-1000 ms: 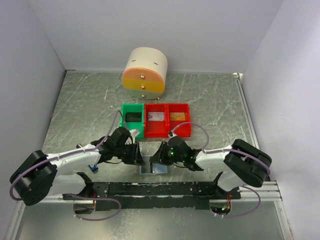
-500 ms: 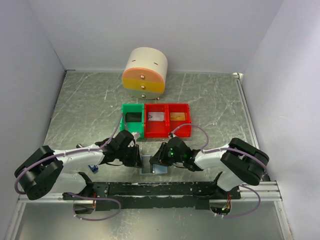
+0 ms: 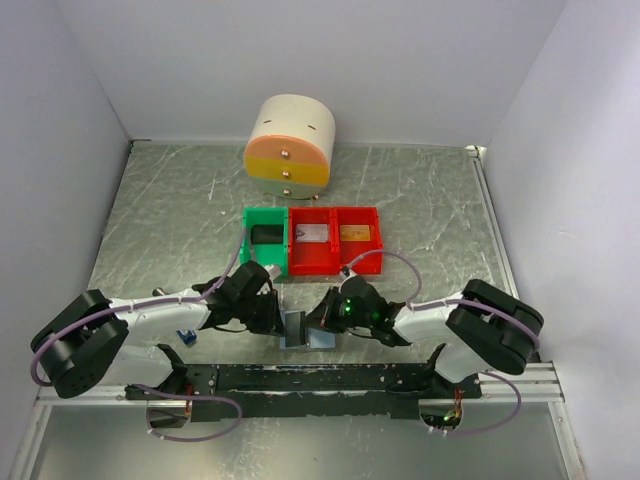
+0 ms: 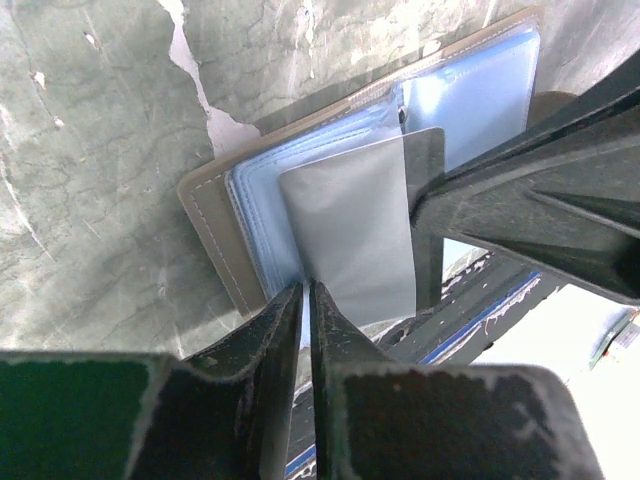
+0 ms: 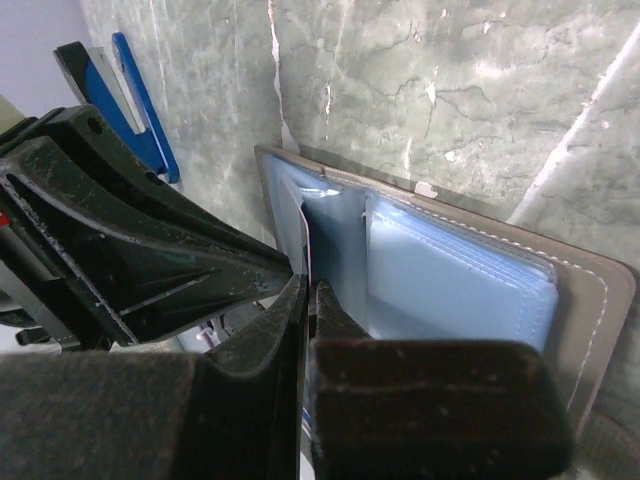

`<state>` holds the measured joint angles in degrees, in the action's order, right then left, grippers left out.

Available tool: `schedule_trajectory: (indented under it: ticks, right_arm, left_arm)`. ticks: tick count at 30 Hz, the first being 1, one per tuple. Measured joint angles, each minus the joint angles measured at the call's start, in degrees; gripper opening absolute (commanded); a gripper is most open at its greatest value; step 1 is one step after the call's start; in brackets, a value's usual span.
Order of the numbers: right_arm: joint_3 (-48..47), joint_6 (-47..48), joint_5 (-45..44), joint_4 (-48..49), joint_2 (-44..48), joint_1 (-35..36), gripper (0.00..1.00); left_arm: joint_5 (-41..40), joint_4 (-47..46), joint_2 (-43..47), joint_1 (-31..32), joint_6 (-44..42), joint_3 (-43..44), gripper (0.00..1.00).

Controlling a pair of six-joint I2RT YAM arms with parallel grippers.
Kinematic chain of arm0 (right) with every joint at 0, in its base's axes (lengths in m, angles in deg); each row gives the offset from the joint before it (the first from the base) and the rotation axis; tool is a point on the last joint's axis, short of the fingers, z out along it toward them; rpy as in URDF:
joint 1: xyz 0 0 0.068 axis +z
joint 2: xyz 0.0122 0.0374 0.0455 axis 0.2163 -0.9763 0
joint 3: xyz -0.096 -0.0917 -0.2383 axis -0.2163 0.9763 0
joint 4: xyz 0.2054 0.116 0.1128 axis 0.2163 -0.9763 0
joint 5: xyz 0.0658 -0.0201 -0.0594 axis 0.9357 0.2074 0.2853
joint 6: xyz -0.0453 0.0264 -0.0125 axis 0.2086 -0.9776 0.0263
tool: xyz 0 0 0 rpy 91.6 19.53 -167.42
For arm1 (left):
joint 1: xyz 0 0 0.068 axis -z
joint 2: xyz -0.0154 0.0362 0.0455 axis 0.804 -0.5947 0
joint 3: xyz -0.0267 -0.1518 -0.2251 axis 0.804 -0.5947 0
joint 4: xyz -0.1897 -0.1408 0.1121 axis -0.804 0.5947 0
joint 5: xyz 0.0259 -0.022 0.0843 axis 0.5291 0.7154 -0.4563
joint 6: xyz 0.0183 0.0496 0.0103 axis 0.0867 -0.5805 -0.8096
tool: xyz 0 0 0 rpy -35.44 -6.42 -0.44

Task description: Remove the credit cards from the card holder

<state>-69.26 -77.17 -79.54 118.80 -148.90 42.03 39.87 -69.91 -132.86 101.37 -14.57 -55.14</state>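
Observation:
The card holder (image 3: 312,341) lies open near the table's front edge, grey-brown (image 4: 213,235) with pale blue pockets (image 5: 455,290). One pocket leaf (image 4: 345,230) stands raised from its middle. My left gripper (image 3: 283,322) (image 4: 305,290) is shut on that leaf's lower corner. A darker credit card (image 4: 427,240) sticks out of the leaf's far edge. My right gripper (image 3: 318,322) (image 5: 308,288) comes from the opposite side and is shut on this card's thin edge (image 5: 308,250). The two grippers nearly touch over the holder. More credit cards lie in the bins: black (image 3: 265,234), silver (image 3: 313,233) and gold (image 3: 355,232).
A green bin (image 3: 250,250) and two red bins (image 3: 312,262) (image 3: 372,262) stand in a row just behind the grippers. A round cream and orange drawer unit (image 3: 290,148) stands further back. A blue-and-black stick (image 3: 185,336) lies left of the holder. A black rail (image 3: 330,377) runs along the front.
The right gripper's jaws have closed on the card edge. The left jaws have narrowed onto the leaf, which now stands up from the holder.

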Motion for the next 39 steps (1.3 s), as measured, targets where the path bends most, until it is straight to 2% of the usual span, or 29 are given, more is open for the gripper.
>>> schedule_trajectory:
  ticks: [9, 13, 18, 23, 33, 36, 39]
  right_arm:
    - [-0.2, 2.1, -1.1, -7.7, 3.5, -1.0, 0.05]
    - [-0.2, 2.5, -1.6, -9.4, 4.7, -1.2, 0.13]
    - [0.0, 2.9, -0.6, -8.0, 4.1, -1.2, 0.19]
    - [0.4, 2.2, 2.0, -1.8, 0.2, -1.2, 0.21]
    - [3.7, -0.2, 3.8, 7.0, -1.9, -1.4, 0.01]
    - [4.1, -0.3, 3.5, 6.3, 0.5, -1.4, 0.01]
    - [4.4, 0.2, 2.9, 4.2, 3.4, -1.6, 0.06]
  left_arm:
    - [-0.3, -0.2, -1.1, 0.3, 0.2, 0.8, 0.19]
    - [-0.4, -0.1, -1.5, 0.4, 0.2, 1.1, 0.18]
    - [-0.5, -0.1, -1.6, 0.4, 0.2, 1.2, 0.18]
    - [-0.6, -0.1, -1.6, 0.5, 0.2, 1.2, 0.17]
    - [-1.0, 0.0, -1.6, 0.6, 0.2, 1.2, 0.16]
    - [-1.0, 0.0, -1.6, 0.7, 0.2, 1.2, 0.16]
    - [-1.1, 0.0, -1.6, 0.7, 0.3, 1.2, 0.16]
